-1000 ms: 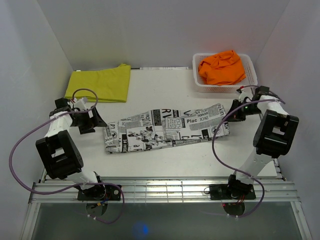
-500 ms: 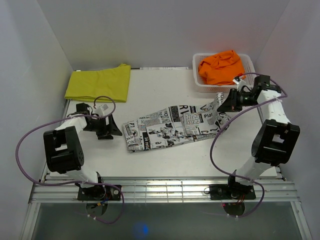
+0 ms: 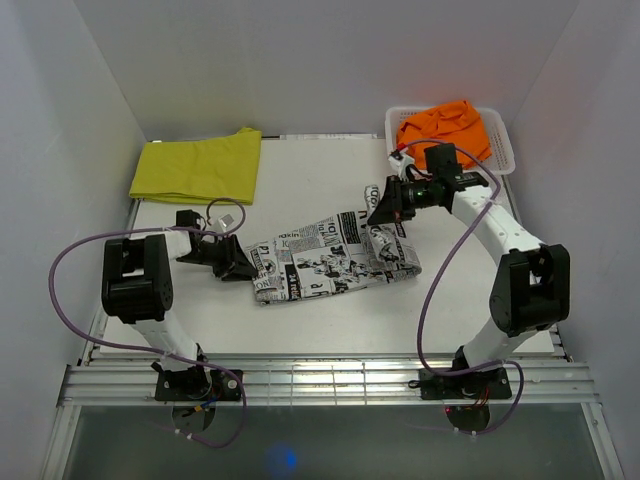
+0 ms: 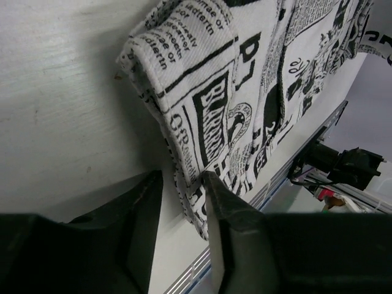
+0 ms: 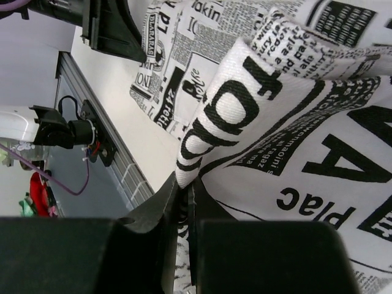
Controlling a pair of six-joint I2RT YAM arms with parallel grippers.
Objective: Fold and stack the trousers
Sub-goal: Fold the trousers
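The left gripper [image 3: 241,266] sits low on the table [image 3: 330,320], its jaws apart. In the left wrist view the bottom hem of the newspaper-print trousers [image 4: 245,92] stands between the two fingers [image 4: 228,214]: the cloth touches one finger, and a sliver of bare table shows between it and the other. From this gripper the printed cloth spreads toward 3 o'clock in the top view, lying flat across the middle of the table. The yellow trousers [image 3: 197,168] lie folded flat at about 11 o'clock from the left gripper, well apart from it, by the far left corner.

The right gripper [image 3: 382,207] is clamped on the other end of the newspaper-print trousers. In the right wrist view its fingers are pressed together on a doubled edge of the cloth. That end is lifted off the table and curled over, and the cloth drops away from the gripper toward 4 to 5 o'clock, down to a fold, from which the flat part runs back left. At about 1 o'clock from the right gripper, near it, the orange trousers [image 3: 445,133] lie bunched in a white lattice basket [image 3: 503,152] at the far right corner.
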